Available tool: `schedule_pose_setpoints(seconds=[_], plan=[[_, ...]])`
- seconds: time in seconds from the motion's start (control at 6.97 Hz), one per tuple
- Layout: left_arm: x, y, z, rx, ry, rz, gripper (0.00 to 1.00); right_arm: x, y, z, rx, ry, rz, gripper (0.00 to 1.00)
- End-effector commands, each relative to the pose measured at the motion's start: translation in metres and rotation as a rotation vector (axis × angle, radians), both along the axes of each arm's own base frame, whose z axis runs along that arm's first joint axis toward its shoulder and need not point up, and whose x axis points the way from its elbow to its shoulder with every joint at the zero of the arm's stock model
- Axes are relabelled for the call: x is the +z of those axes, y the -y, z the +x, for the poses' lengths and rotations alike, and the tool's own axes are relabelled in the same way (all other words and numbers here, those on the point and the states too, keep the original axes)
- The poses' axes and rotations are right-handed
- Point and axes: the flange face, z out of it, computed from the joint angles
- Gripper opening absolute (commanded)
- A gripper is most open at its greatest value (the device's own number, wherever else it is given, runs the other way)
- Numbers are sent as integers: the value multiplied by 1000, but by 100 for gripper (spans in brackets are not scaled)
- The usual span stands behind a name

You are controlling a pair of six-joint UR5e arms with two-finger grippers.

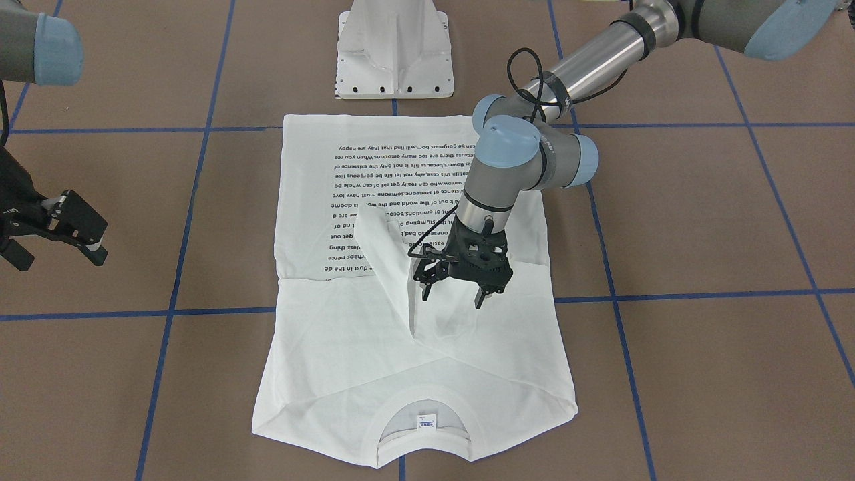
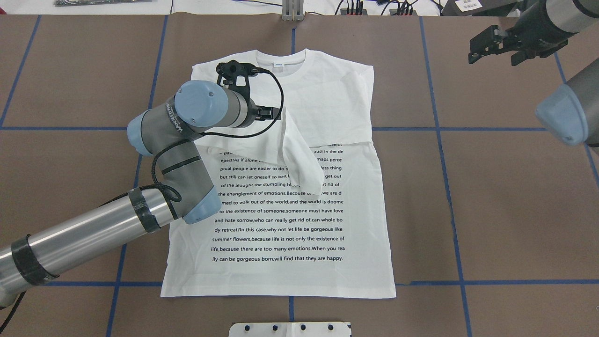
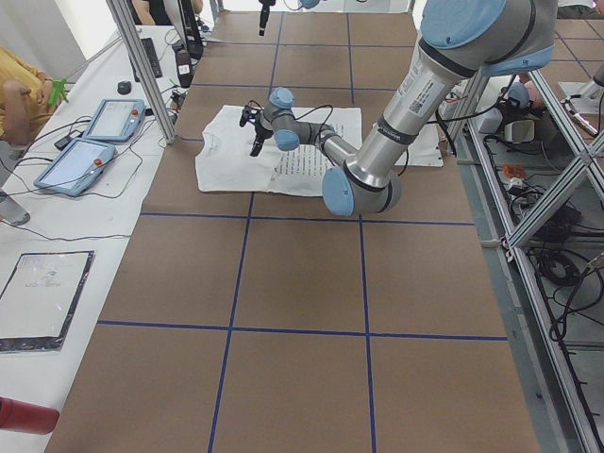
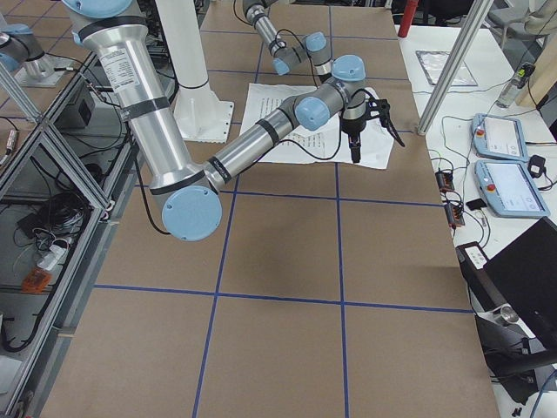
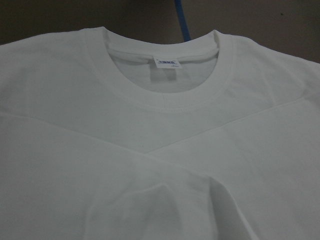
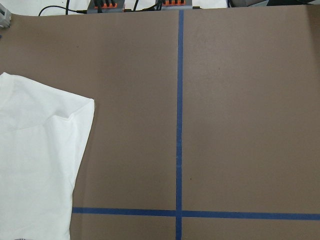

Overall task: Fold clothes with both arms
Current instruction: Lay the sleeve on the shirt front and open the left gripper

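The white T-shirt (image 1: 347, 347) lies flat on the brown table, printed text up, with its collar (image 1: 417, 401) and neck tag (image 1: 425, 421) on the side away from the robot. Both sleeves are folded in across the chest, and one cuff (image 1: 377, 230) rests over the text. My left gripper (image 1: 455, 294) hangs open just above the chest fold and holds nothing. Its wrist view looks down on the collar (image 5: 165, 102) and tag (image 5: 167, 62). My right gripper (image 2: 496, 44) is off the shirt on the robot's far right side, raised and open. Its wrist view catches only a shirt corner (image 6: 35, 150).
The white pedestal base (image 1: 395, 50) stands at the hem end of the shirt. Blue tape lines (image 1: 174, 294) grid the brown table. Beyond the collar end, a side bench holds tablets (image 3: 94, 142) and cables, and a person (image 3: 19, 94) sits there.
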Motion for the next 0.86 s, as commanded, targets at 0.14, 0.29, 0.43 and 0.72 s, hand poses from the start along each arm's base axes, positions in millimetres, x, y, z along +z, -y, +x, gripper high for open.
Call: schedule_pose_setpoints(seconds=[0.14, 0.29, 0.43, 0.72], plan=[[2, -38, 41, 71, 46, -23, 100, 2, -1, 0, -1, -2, -2, 100], [-1, -48, 50, 88, 44, -21, 100, 3, -1, 0, -1, -2, -2, 100], [-14, -56, 59, 100, 27, -17, 100, 4, 0, 1, 1, -4, -4, 100], [-81, -63, 80, 103, -29, -29, 100, 5, 0, 1, 4, -8, -4, 100]])
